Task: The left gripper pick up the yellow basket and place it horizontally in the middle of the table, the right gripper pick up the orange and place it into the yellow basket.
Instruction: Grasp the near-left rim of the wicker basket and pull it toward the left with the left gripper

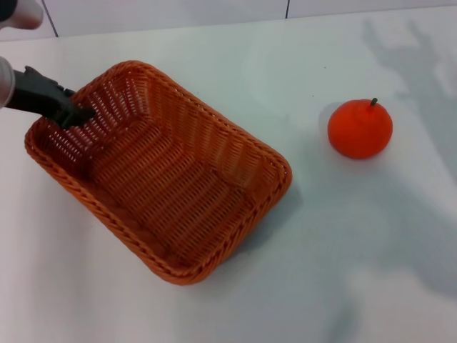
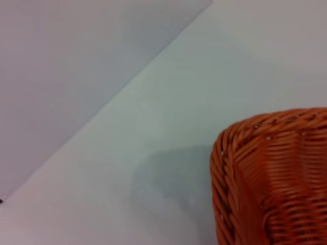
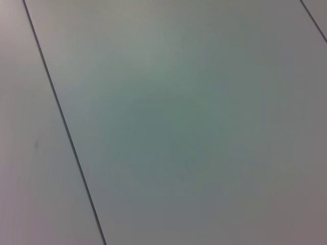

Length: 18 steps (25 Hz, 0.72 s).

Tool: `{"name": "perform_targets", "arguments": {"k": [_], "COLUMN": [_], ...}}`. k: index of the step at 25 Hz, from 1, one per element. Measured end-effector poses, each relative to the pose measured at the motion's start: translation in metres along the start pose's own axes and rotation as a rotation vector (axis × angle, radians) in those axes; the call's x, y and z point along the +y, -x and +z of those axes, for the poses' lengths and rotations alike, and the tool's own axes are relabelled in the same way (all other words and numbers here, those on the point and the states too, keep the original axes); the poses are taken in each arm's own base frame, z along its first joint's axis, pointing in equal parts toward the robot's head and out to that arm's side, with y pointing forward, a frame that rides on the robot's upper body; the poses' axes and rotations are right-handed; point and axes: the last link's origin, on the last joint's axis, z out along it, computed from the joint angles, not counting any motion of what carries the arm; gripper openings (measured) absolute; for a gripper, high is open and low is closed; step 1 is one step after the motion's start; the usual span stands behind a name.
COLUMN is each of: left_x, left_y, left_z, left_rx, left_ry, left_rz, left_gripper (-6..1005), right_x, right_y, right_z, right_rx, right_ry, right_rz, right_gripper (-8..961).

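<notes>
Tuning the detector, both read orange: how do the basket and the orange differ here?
The orange-brown basket is rectangular, woven and open; the orange is round and smooth with a green stem. The basket is far larger than the orange. The left gripper is at the basket's rim; the orange sits untouched, apart. Both rest on the table.

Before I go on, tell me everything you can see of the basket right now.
The basket is rectangular woven wicker, orange-brown, with a braided rim and sloping sides. It sits upright and empty on the white table, lying diagonally on the robot's left side. The left claw is at its far-left rim. The orange sits apart, to its right.
</notes>
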Motion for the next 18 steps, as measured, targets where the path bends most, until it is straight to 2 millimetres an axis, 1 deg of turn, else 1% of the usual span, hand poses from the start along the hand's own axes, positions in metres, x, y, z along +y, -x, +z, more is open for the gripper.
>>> {"name": "perform_targets", "arguments": {"k": [5, 11, 18], "left_x": [0.0000, 0.0013, 0.0042], "left_y": [0.0008, 0.0019, 0.0027], "left_z": [-0.0021, -0.0009, 0.0004], "left_rx": [0.005, -0.004, -0.024], "left_ry": [-0.013, -0.005, 0.007], "left_rz": [0.012, 0.021, 0.030], "left_gripper": [414, 229, 228], "right_x": [0.0000, -0.0007, -0.0011], "right_y": [0.0000, -0.0013, -0.0021], "right_z": [0.0000, 0.0018, 0.0028], "right_rx": [0.000, 0.005, 0.008], "right_ry": [0.000, -0.005, -0.008], "right_rz": [0.000, -0.003, -0.004], "right_gripper": [902, 900, 897]}}
